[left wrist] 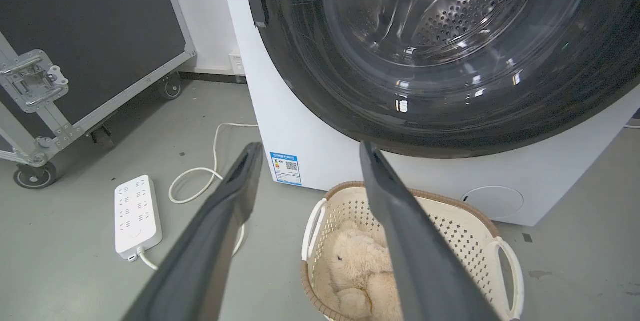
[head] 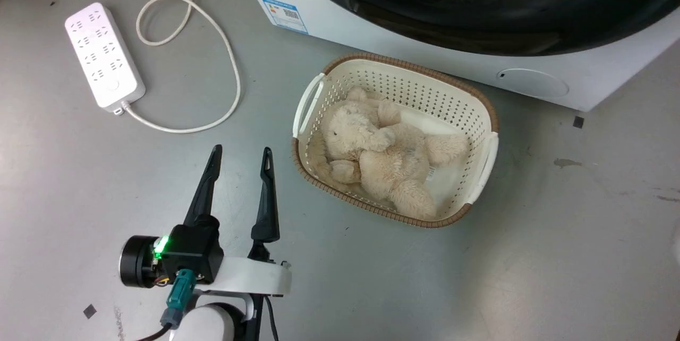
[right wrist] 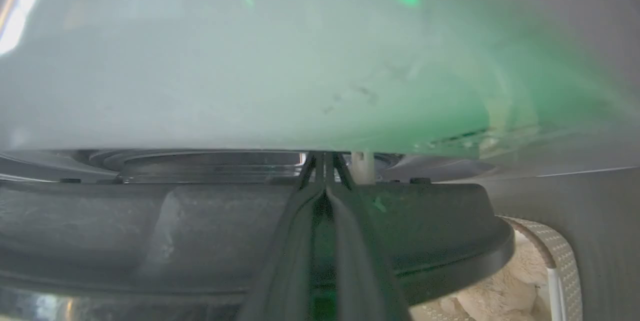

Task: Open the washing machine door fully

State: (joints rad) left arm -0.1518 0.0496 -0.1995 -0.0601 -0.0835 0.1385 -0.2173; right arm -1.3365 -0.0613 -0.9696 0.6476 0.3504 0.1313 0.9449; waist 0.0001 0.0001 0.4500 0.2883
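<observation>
Beside washing machine [head: 605,73], basket [head: 409,67] holds beige plush bear [head: 382,155].

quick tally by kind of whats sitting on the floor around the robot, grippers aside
washing machine: 1
laundry basket: 1
plush bear: 1
power strip: 1
wheeled flight case: 1
total: 5

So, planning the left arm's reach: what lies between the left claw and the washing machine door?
Head view: bare floor, then the washing machine's white front; the basket sits just right of that line.
</observation>
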